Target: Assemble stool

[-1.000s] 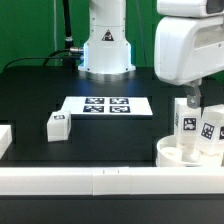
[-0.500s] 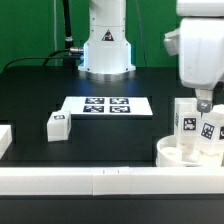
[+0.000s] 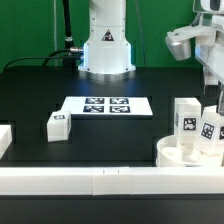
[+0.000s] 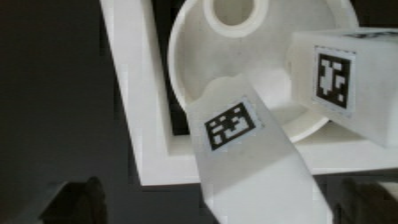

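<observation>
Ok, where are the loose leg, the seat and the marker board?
loose leg point(image 3: 57, 128): exterior view, its front face.
seat point(image 3: 168, 153): exterior view, its front rim.
marker board point(image 3: 72, 106): exterior view, bare end on the exterior view's left.

A plain green backdrop point(image 3: 30, 25) is seen behind the scene, evenly lit and without hard shadows. In front of it a matte black table point(image 3: 40, 95) is spread, with a faint sheen caught toward its far edge. The marker board point(image 3: 107, 105) is laid flat near the table's middle. The near side is bounded by a long white border rail point(image 3: 90, 180), crossed by a seam. Black cables point(image 3: 66, 30) are hung before the backdrop.
</observation>
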`<state>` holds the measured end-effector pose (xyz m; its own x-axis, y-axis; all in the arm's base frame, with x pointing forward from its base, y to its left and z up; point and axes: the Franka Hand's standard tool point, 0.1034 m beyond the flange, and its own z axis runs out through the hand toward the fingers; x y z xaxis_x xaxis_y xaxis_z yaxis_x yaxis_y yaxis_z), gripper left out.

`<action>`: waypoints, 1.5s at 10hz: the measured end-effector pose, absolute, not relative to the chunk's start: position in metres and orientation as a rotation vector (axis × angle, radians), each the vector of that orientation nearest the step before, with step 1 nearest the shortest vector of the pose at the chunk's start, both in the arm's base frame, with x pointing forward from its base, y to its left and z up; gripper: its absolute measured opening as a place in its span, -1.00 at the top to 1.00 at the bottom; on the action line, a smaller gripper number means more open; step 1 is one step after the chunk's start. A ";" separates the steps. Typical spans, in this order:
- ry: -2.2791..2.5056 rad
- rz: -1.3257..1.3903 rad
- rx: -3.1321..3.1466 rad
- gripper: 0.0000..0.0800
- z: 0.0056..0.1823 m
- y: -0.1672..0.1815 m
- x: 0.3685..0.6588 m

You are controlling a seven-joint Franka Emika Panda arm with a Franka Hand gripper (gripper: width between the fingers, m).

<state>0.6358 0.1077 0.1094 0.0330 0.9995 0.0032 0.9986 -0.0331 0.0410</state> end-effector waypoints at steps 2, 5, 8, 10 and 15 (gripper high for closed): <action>2.296 0.032 2.072 -0.62 0.107 0.107 0.636; 2.521 -0.019 1.742 -0.62 0.101 0.105 0.636; 2.583 -0.046 1.651 -0.62 0.092 0.103 0.633; 2.584 -0.051 1.664 -0.62 0.087 0.108 0.631; 2.561 -0.044 1.709 -0.56 0.085 0.118 0.628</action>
<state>0.6284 0.1181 0.0853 -0.3826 0.9214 -0.0675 0.9232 0.3842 0.0106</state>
